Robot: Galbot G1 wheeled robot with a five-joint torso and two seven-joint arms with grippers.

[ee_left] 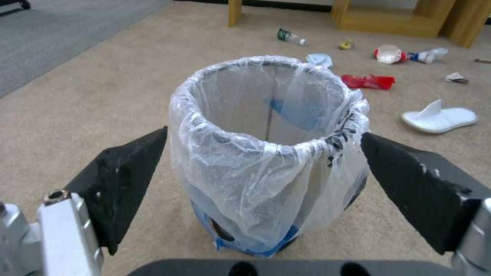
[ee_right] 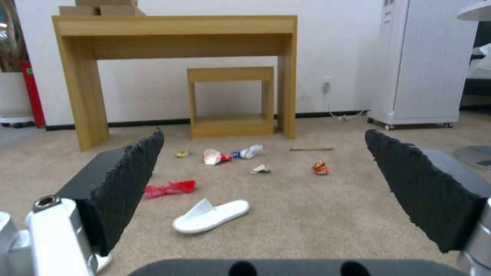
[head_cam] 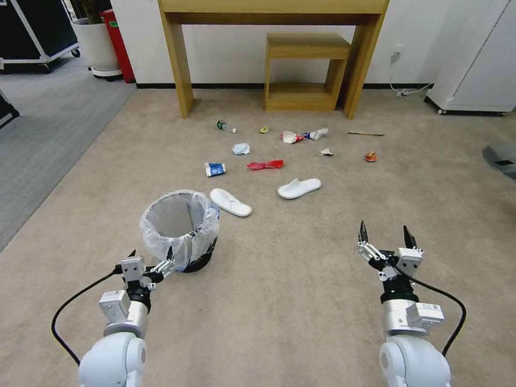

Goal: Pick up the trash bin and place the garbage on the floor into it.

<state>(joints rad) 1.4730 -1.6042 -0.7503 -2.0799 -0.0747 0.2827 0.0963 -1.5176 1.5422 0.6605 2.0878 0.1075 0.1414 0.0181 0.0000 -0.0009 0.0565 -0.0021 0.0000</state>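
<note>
The trash bin, dark and lined with a translucent bag, stands upright on the beige floor. My left gripper is open right at the bin's near side. In the left wrist view the bin sits between the spread fingers. Farther out lies the garbage: two white slippers, a blue-white cup, a red wrapper, a small bottle, crumpled paper, a stick and an orange can. My right gripper hangs open over bare carpet.
A wooden desk with a stool under it stands against the far wall. A white cabinet is at the far right and a grey round base lies on the right. Grey carpet and a white plant pot are on the left.
</note>
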